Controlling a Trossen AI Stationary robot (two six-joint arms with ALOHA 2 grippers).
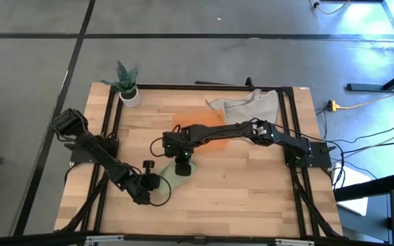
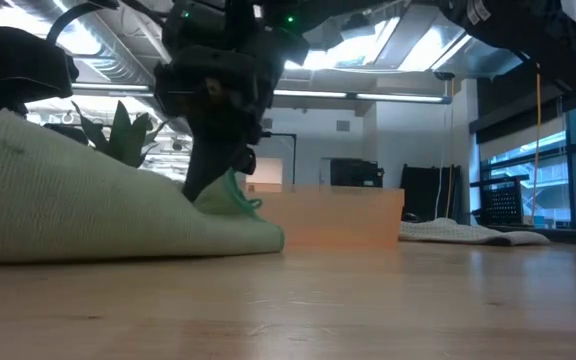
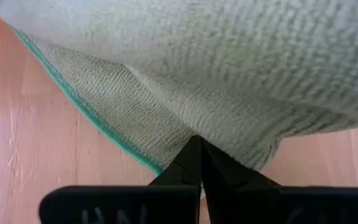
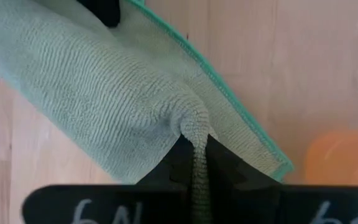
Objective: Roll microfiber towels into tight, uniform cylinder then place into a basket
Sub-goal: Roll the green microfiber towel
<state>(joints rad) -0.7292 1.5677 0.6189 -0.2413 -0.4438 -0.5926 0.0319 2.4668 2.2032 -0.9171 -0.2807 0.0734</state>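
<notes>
One camera looks straight down on the whole counter (image 1: 252, 184); another sits at counter height, close to the green towel (image 2: 98, 215), facing the room beyond. Both wrist cameras press close against that same towel, which all four views share, with the orange basket (image 4: 344, 155) nearby.

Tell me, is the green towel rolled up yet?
Not yet. The green towel lies loosely bunched, pinched by both grippers.

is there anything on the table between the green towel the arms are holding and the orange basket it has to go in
Nothing visible. The pale green microfibre towel, pinched by both the left gripper and right gripper, sits beside the translucent orange rectangular basket, with only bare wooden table between them.
</notes>
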